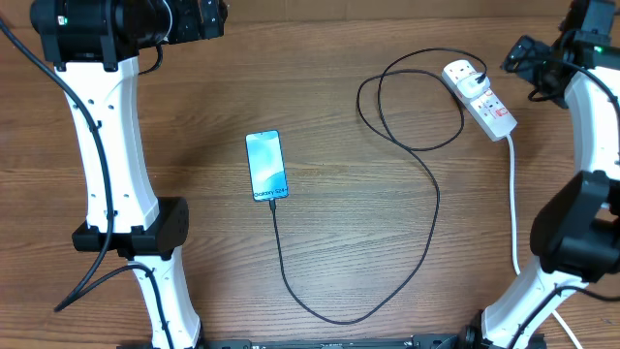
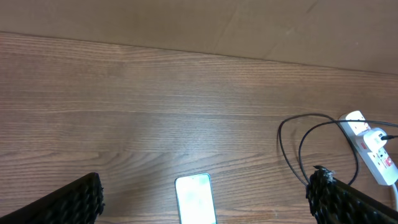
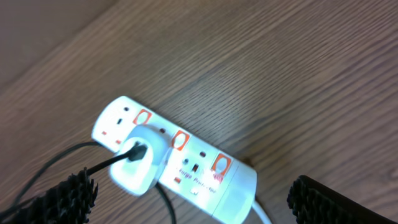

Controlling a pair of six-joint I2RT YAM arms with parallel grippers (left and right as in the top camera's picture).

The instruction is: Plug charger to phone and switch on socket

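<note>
Power strip looks light, likely slides; press red switch straight down. Right gripper and left gripper both spread wide, empty.

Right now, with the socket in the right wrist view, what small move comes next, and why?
Probably lower the right gripper onto the red switch beside the white plug in the socket. The charger appears to meet the lower end of the phone and the plug sits in the strip, so only switching on seems left. I cannot tell which switch serves it.
</note>
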